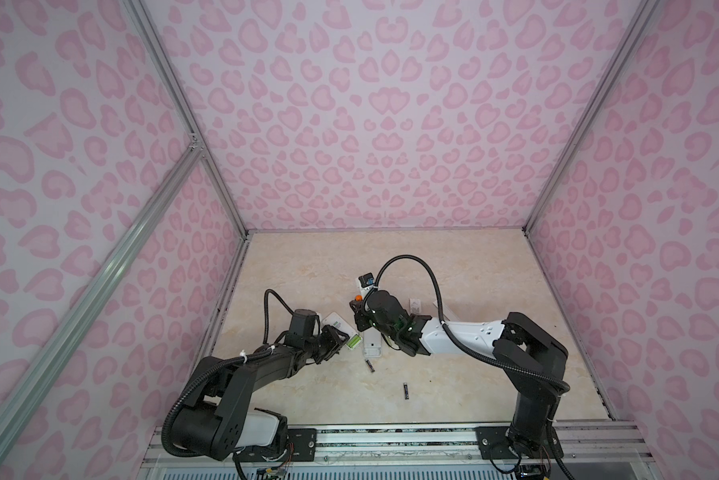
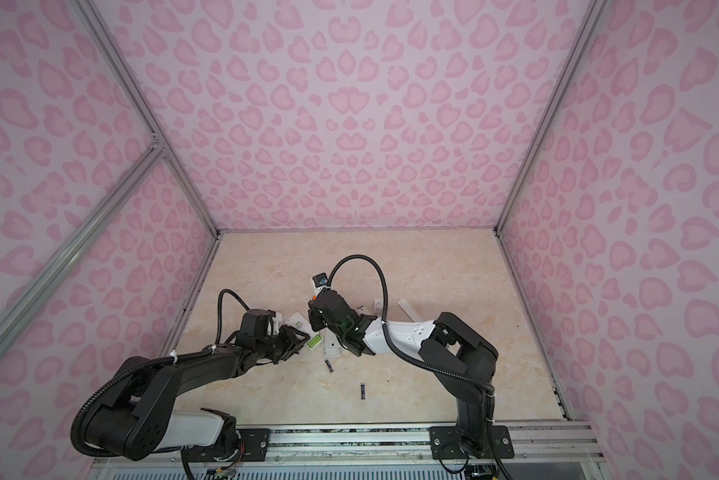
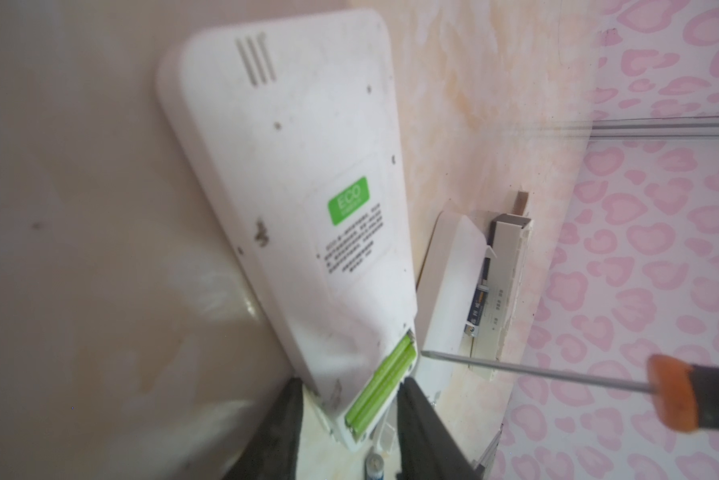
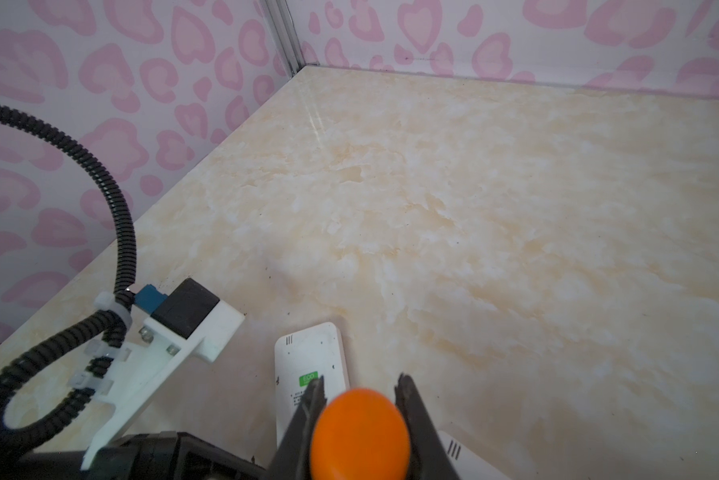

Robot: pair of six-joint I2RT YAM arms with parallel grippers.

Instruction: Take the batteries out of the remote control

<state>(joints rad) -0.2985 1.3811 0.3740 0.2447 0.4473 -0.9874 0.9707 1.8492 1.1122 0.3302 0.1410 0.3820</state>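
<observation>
The white remote control (image 3: 291,174) lies back up with its compartment open; two lime green batteries (image 3: 385,384) sit in it. My left gripper (image 3: 351,379) is part open around that end, one finger beside each long edge. In both top views it shows at the left (image 1: 339,334) (image 2: 297,334), beside the green batteries (image 1: 353,342) (image 2: 315,341). My right gripper (image 4: 360,380) (image 1: 357,316) is shut on the orange-handled screwdriver (image 4: 360,432). The screwdriver's tip (image 3: 426,354) hangs just beside the compartment. Two black batteries (image 1: 370,365) (image 1: 406,391) lie loose on the table.
A second white remote (image 3: 449,282) lies next to the first with no battery in its open compartment. Small white covers (image 1: 415,305) (image 1: 439,305) lie behind the right arm. One of the loose batteries (image 3: 375,463) rests below the left fingers. Pink patterned walls enclose the marbled table (image 1: 474,270).
</observation>
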